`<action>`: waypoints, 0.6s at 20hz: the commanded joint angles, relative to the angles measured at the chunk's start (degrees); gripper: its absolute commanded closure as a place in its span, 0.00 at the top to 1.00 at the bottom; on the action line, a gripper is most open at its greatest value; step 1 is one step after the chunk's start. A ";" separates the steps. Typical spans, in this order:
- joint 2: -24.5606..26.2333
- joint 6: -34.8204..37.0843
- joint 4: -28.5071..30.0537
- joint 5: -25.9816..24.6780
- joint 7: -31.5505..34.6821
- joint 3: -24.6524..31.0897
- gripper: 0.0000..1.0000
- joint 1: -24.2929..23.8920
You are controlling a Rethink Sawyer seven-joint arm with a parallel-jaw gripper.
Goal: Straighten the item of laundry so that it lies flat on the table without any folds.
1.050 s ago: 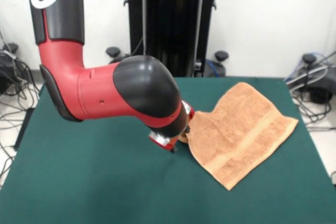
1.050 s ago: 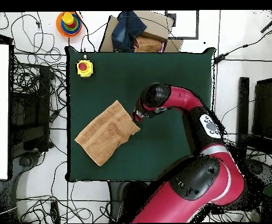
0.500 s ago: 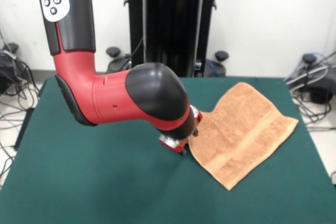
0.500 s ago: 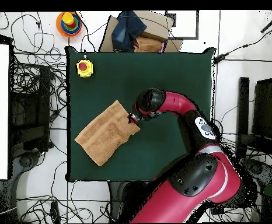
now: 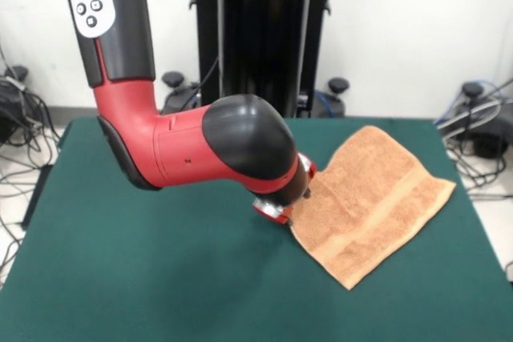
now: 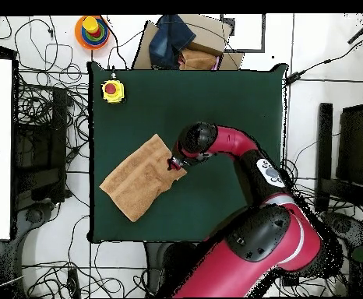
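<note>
Front view. The towel (image 5: 370,200) lies on the right half of the green table (image 5: 144,278), an orange-tan terry cloth with a looped, nubby pile. Its long axis runs on a diagonal, from the near corner low in the picture up toward the far right of the table. A smoother woven stripe band crosses it parallel to the lower right edge. The outline is not a clean rectangle: the left side is notched, with one flap reaching up toward the far edge and the cloth gathered near the gripper. The table surface is matte and felt-like. The arm (image 5: 192,150), glossy red shell with a rounded black joint cover, comes down at a slant. The gripper (image 5: 282,212) sits at the towel's left edge, touching or just above the cloth; which one cannot be told. The wrist hides the jaws, so their state cannot be told.

Overhead view. The towel (image 6: 140,177) sits in the left half of the table (image 6: 231,101), long axis diagonal from lower left to upper right. Its right-hand edge is uneven and stepped, not straight. The gripper (image 6: 174,163) is at that edge, over the cloth's corner. A yellow box with a red button (image 6: 112,91) stands near the table's upper left corner, well apart from the towel. Jaw state is not resolved here either.
</note>
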 commanded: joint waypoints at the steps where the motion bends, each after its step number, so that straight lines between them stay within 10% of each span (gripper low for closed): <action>1: 1.93 4.56 1.19 1.00 -5.48 0.38 1.00 -0.55; 12: 5.52 4.27 -7.29 -1.66 -10.12 -0.01 1.00 0.31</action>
